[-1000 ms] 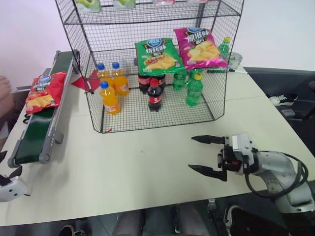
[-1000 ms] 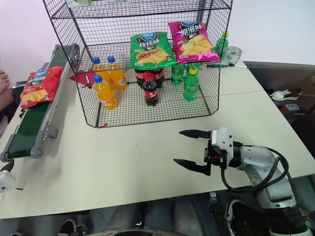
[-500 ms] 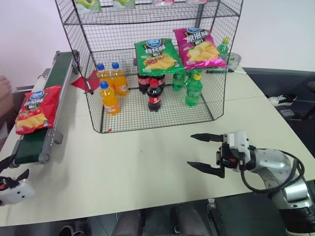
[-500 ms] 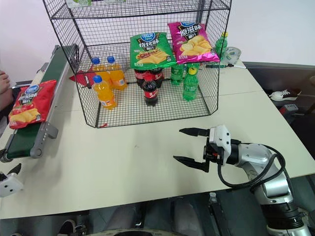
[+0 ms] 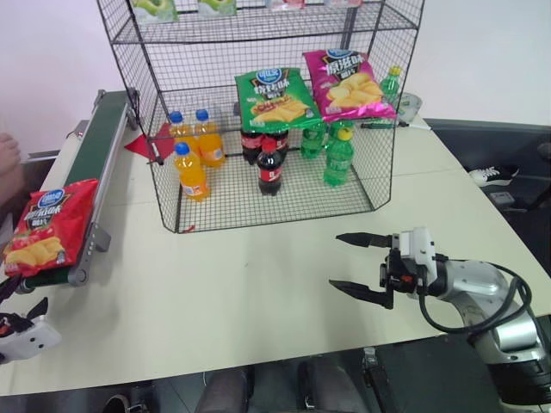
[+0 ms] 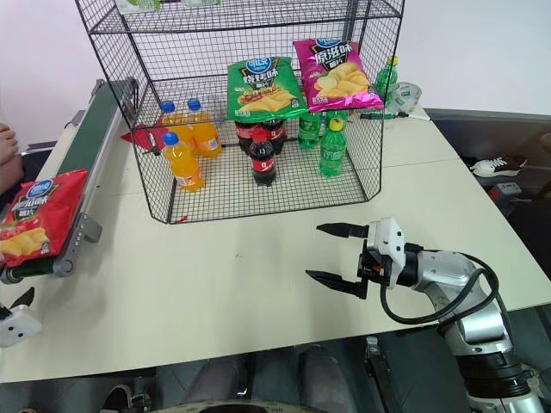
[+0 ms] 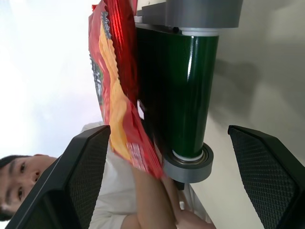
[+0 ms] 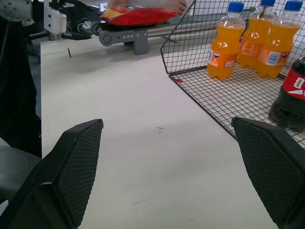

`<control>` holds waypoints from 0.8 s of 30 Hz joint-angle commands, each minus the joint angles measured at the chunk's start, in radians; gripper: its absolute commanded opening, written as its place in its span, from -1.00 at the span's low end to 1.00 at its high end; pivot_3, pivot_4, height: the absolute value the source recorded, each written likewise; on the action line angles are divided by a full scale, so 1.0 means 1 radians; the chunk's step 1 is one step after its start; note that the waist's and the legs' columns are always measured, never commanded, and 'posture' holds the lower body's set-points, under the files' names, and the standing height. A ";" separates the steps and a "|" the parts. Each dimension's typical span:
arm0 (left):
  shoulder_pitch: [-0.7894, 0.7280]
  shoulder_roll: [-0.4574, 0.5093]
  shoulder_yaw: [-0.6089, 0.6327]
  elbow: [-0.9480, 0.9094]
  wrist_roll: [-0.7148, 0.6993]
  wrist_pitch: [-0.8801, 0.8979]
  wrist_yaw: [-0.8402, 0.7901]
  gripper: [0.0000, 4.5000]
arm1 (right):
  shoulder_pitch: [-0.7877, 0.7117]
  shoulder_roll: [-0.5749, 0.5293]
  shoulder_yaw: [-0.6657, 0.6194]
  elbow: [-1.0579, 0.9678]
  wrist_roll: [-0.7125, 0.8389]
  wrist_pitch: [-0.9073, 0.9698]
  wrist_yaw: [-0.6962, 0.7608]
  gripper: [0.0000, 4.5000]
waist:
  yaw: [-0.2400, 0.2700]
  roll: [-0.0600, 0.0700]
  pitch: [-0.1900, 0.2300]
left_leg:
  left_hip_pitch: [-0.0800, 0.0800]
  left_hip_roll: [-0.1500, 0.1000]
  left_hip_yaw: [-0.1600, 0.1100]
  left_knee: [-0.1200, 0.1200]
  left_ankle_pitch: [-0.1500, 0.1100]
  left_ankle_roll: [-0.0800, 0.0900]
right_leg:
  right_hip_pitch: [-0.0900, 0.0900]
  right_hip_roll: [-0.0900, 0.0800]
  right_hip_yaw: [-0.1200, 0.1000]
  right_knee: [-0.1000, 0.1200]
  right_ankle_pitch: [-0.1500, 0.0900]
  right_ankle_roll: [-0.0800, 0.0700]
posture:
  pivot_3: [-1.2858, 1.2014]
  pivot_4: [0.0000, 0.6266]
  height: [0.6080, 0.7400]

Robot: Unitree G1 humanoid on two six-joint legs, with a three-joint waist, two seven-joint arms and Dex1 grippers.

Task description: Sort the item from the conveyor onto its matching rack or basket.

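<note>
The red chip bag, the item (image 5: 47, 225), lies at the near end of the dark green conveyor (image 5: 103, 138), its front edge over the end roller. My left gripper (image 5: 19, 301) sits open just short of that end, low at the table's near left corner. In the left wrist view the item (image 7: 119, 95) and the roller (image 7: 183, 157) stand ahead between the spread fingers (image 7: 81, 181). My right gripper (image 5: 334, 261) hangs open over the table, pointing left, empty. The black wire rack (image 5: 379, 129) stands at the back.
On the rack lie a green bag (image 5: 274, 96) and a pink bag (image 5: 349, 82), with orange bottles (image 5: 191, 168), cola bottles (image 5: 270, 168) and green bottles (image 5: 339, 157) below. A person's hand (image 5: 7, 159) rests beyond the conveyor on the left.
The red bag has ridden down the belt from its middle to its near end. Both grippers have stayed where they were, still open.
</note>
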 commanded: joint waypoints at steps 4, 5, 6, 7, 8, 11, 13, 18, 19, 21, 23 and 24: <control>-0.007 0.007 -0.003 -0.008 -0.027 0.009 0.023 0.84 | -0.009 0.007 -0.008 -0.001 -0.002 -0.027 0.000 1.00 | 0.000 0.000 0.000 | 0.000 0.000 0.000 0.000 0.000 0.000 | 0.000 0.000 0.000 0.000 0.000 0.000 | 0.03 -0.52 1.00; -0.010 0.007 -0.004 -0.007 -0.028 0.010 0.021 0.84 | -0.009 0.007 -0.009 0.001 -0.003 -0.027 -0.002 1.00 | 0.000 0.000 0.000 | 0.000 0.000 0.000 0.000 0.000 0.000 | 0.000 0.000 0.000 0.000 0.000 0.000 | 0.03 -0.52 1.00; -0.013 0.007 -0.005 -0.007 -0.028 0.011 0.022 0.84 | -0.008 0.007 -0.009 0.002 -0.003 -0.029 -0.003 1.00 | 0.000 0.000 0.000 | 0.000 0.000 0.000 0.000 0.000 0.000 | 0.000 0.000 0.000 0.000 0.000 0.000 | 0.03 -0.52 1.00; -0.018 0.004 -0.007 0.000 -0.043 -0.001 0.001 0.84 | -0.008 0.008 -0.009 0.005 -0.004 -0.030 -0.004 1.00 | 0.000 0.000 0.000 | 0.000 0.000 0.000 0.000 0.000 0.000 | 0.000 0.000 0.000 0.000 0.000 0.000 | 0.03 -0.52 1.00; -0.023 0.004 -0.009 0.004 -0.050 -0.012 -0.008 0.84 | -0.008 0.008 -0.009 0.007 -0.005 -0.031 -0.005 1.00 | 0.000 0.000 0.000 | 0.000 0.000 0.000 0.000 0.000 0.000 | 0.000 0.000 0.000 0.001 0.000 0.000 | 0.03 -0.52 1.00; -0.020 -0.002 -0.005 0.001 -0.080 -0.042 -0.026 0.49 | -0.007 0.009 -0.009 0.012 -0.008 -0.033 -0.007 1.00 | 0.000 0.000 0.000 | 0.000 0.000 0.000 0.001 0.000 0.000 | 0.000 0.000 0.000 0.001 0.000 0.000 | 0.03 -0.52 1.00; -0.016 -0.002 -0.002 -0.001 -0.082 -0.045 -0.024 0.08 | -0.007 0.010 -0.010 0.017 -0.012 -0.037 -0.008 1.00 | 0.000 -0.001 0.000 | 0.000 0.000 0.001 0.001 0.000 0.000 | 0.000 0.000 0.001 0.001 0.000 0.000 | 0.03 -0.52 1.00; 0.000 -0.001 0.004 0.002 -0.090 -0.043 -0.014 -0.98 | -0.009 0.015 -0.016 0.033 -0.021 -0.047 -0.011 1.00 | 0.000 -0.001 -0.001 | 0.001 0.000 0.001 0.001 0.000 0.000 | 0.000 0.000 0.001 0.003 0.000 0.000 | 0.03 -0.52 1.00; 0.004 -0.002 0.007 0.002 -0.093 -0.042 -0.012 -0.98 | -0.010 0.016 -0.015 0.037 -0.022 -0.049 -0.011 1.00 | 0.000 -0.001 -0.001 | 0.001 0.000 0.001 0.001 0.000 0.000 | 0.000 0.000 0.001 0.003 0.000 0.000 | 0.03 -0.52 1.00; 0.013 -0.003 0.013 -0.006 -0.104 -0.050 -0.012 -0.98 | -0.008 0.018 -0.011 0.039 -0.025 -0.050 -0.012 1.00 | 0.000 -0.001 -0.001 | 0.001 0.000 0.001 0.001 0.000 0.000 | 0.000 0.000 0.001 0.003 0.000 0.000 | 0.03 -0.52 1.00; 0.024 0.000 0.015 -0.019 -0.102 -0.050 -0.006 -0.98 | -0.009 0.022 -0.008 0.039 -0.028 -0.049 -0.013 1.00 | 0.000 -0.001 -0.001 | 0.001 0.000 0.001 0.001 0.000 0.000 | 0.000 0.000 0.001 0.004 0.000 0.000 | 0.03 -0.52 1.00; 0.031 0.002 0.017 -0.026 -0.100 -0.050 -0.001 -0.98 | -0.010 0.024 -0.008 0.040 -0.029 -0.049 -0.013 1.00 | 0.000 -0.001 -0.001 | 0.001 0.000 0.001 0.002 0.000 0.000 | 0.000 0.000 0.001 0.005 0.000 0.000 | 0.03 -0.52 1.00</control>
